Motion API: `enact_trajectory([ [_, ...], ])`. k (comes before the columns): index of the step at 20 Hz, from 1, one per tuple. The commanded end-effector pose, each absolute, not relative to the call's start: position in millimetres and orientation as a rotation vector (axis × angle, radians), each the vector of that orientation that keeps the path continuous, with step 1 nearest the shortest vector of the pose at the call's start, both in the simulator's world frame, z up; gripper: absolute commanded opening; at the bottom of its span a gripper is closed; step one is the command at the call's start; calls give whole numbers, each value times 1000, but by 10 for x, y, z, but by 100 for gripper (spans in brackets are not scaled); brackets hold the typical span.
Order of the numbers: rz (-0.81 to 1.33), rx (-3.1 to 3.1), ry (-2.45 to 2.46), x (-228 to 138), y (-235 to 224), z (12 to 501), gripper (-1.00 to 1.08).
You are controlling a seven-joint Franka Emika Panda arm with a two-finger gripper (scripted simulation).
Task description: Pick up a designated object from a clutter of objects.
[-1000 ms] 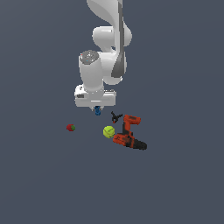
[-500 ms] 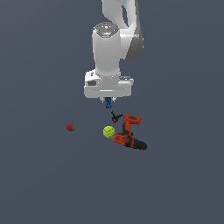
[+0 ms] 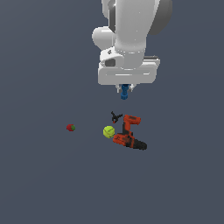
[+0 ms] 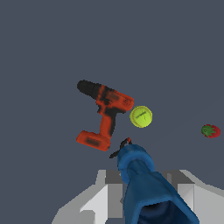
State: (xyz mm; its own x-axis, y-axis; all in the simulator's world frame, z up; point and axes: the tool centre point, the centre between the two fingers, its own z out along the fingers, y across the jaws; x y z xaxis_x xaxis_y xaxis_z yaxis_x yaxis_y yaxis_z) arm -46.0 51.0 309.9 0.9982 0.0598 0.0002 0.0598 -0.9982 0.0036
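Small bright blue bolt-shaped piece [image 3: 124, 91] is held in the white gripper [image 3: 125, 89], raised well above the dark floor.

Below it are seen the orange-and-black power drill [image 3: 128, 135], the yellow-green ball [image 3: 109, 131] touching it, the black-and-red clamp [image 3: 116, 117] and, well apart, the red strawberry [image 3: 70, 127].

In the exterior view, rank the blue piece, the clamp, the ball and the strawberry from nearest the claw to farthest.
1. Blue piece, held in the claw.
2. Clamp, below.
3. Ball, beside the drill.
4. Strawberry, alone toward the exterior view's left.
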Motion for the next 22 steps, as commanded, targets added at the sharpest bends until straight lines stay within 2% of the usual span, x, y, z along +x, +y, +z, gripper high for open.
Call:
enact_trajectory([
  [1, -1, 3137, 93, -394, 677, 3323, -100],
  [11, 0, 3140, 94, -180, 1110, 3908, -100],
  [22, 0, 3140, 94, -98, 1249, 4094, -100],
])
